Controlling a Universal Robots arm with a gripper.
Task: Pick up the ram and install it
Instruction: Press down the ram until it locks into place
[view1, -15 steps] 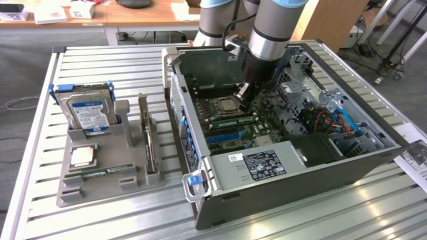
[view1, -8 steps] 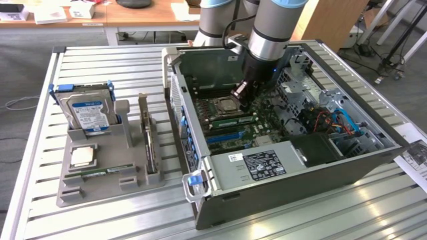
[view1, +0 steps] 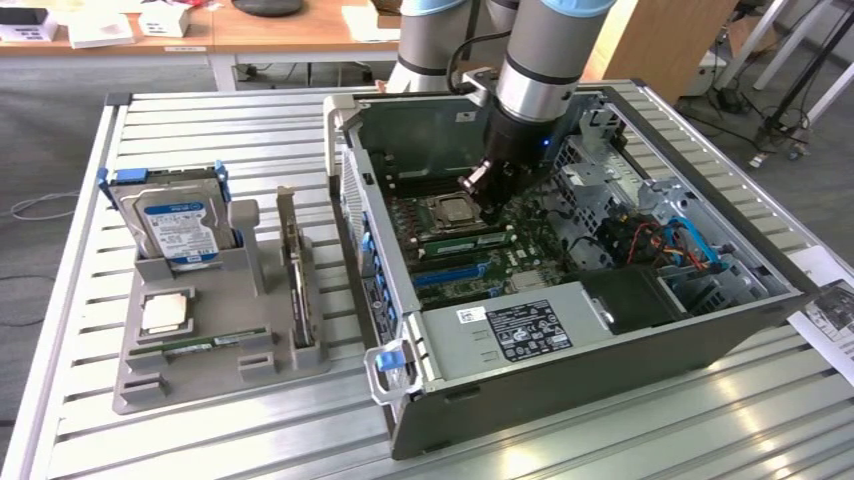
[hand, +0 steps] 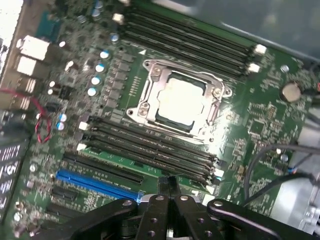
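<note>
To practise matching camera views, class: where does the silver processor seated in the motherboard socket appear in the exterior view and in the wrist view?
Exterior view: the processor sits on the motherboard inside the open case.
Wrist view: the processor lies between two banks of black memory slots.
Shared landmark: the blue expansion slot.

A table (view1: 200, 440) of pale metal slats carries everything. On it, toward the exterior view's left, lies a grey holder tray (view1: 287, 362), set square on the slats. Just beside the tray, toward the exterior view's right, an open computer case (view1: 601, 370) lies on its side with the open face up. Tray and case are near each other but apart. At the table's edge on the exterior view's right, a printed sheet (view1: 830, 315) lies beside the case.
</note>
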